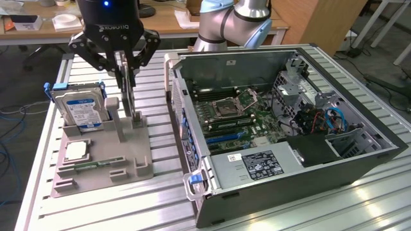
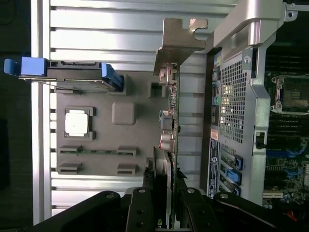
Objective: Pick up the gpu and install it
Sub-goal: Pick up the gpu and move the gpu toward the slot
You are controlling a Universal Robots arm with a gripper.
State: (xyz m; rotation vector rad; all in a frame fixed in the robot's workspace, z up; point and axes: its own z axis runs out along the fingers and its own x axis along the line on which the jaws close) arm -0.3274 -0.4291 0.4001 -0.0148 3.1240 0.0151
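Gripper (image 1: 123, 79) pinches the gpu (image 2: 173, 123) by its top edge, card upright and edge-on at the grey holder tray (image 1: 128, 151), exterior view's left of the open case (image 1: 270, 192); held vertical, likely to suit a motherboard slot

The exterior view looks down obliquely across the desk (image 1: 115, 207) from well back. The wrist view looks straight down, close, along the claw (image 2: 166, 208). Both share the grey holder (image 1: 128, 150) and computer case (image 1: 308, 166).
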